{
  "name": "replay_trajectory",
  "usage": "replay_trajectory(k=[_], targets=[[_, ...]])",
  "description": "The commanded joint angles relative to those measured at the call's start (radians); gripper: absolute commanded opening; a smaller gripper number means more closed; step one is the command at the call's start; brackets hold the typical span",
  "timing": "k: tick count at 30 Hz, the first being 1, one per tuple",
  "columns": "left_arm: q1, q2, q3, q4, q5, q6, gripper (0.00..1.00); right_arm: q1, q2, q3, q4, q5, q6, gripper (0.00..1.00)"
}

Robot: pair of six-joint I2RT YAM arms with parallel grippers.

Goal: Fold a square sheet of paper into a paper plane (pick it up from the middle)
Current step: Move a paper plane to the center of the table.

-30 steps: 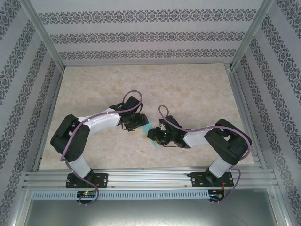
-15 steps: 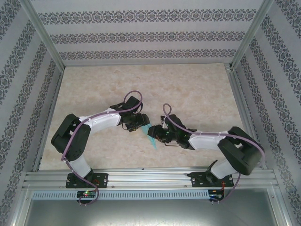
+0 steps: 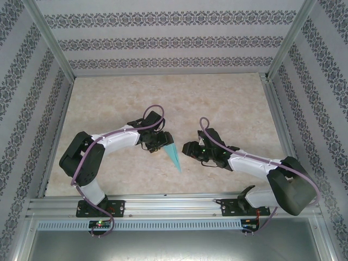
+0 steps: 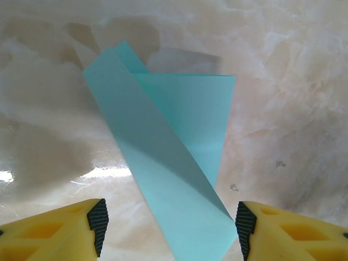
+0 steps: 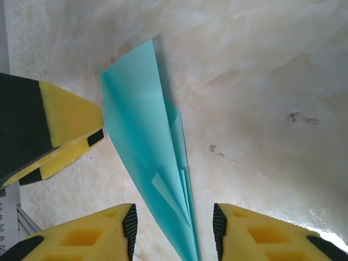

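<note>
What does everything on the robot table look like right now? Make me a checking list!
Surface: marble-look table, a few small dark marks.
Job's things: teal paper plane, narrow and pointed, on the table between the grippers, one flap raised.
Clutter: nothing seen.
Grippers: left gripper open, paper's end between its fingers; right gripper open, not pinching.
Cables: purple cables along both arms.
Surroundings: patterned walls, metal frame.

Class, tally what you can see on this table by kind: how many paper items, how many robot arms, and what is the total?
Teal folded paper plane: 1
Black-and-white robot arms: 2
Total: 3
</note>
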Motion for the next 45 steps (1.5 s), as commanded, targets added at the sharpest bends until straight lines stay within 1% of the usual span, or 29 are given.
replay_trajectory(k=[1,5,6,9,11,17,26,29,32,34,38,41,45], targets=[[-0.003,-0.011,0.039,0.030,0.027,-0.020,0.73,-0.003,0.022,0.016,-0.004,0.008,-0.025,0.44],[-0.004,0.059,0.129,-0.088,0.024,-0.001,0.73,0.000,0.048,0.017,0.027,-0.008,-0.023,0.45],[-0.005,0.075,0.148,-0.119,0.016,0.004,0.73,0.002,0.053,0.019,0.029,-0.007,-0.025,0.47],[-0.005,0.078,0.158,-0.159,0.003,0.019,0.68,0.006,0.063,0.029,0.026,-0.003,-0.031,0.50],[-0.005,0.068,0.142,-0.169,-0.001,0.027,0.66,0.008,0.072,0.042,0.013,-0.001,-0.042,0.50],[-0.003,0.070,0.127,-0.181,0.020,0.026,0.64,0.017,0.112,0.090,-0.027,-0.011,-0.070,0.50],[-0.002,0.073,0.135,-0.209,0.010,0.035,0.55,0.037,0.148,0.115,-0.034,-0.002,-0.075,0.50],[-0.002,0.079,0.135,-0.210,0.010,0.033,0.56,0.038,0.151,0.117,-0.034,0.002,-0.076,0.50],[-0.002,0.081,0.126,-0.185,0.024,0.030,0.60,0.039,0.154,0.118,-0.038,0.002,-0.077,0.50],[-0.001,0.088,0.130,-0.171,0.034,0.027,0.65,0.041,0.155,0.120,-0.039,0.002,-0.078,0.50],[0.000,0.104,0.136,-0.144,0.054,0.020,0.69,0.041,0.160,0.122,-0.043,0.001,-0.080,0.50],[0.000,0.127,0.149,-0.152,0.060,0.023,0.68,0.043,0.167,0.124,-0.044,0.003,-0.081,0.50],[0.000,0.127,0.146,-0.166,0.056,0.028,0.58,0.046,0.172,0.128,-0.042,0.000,-0.080,0.50]])
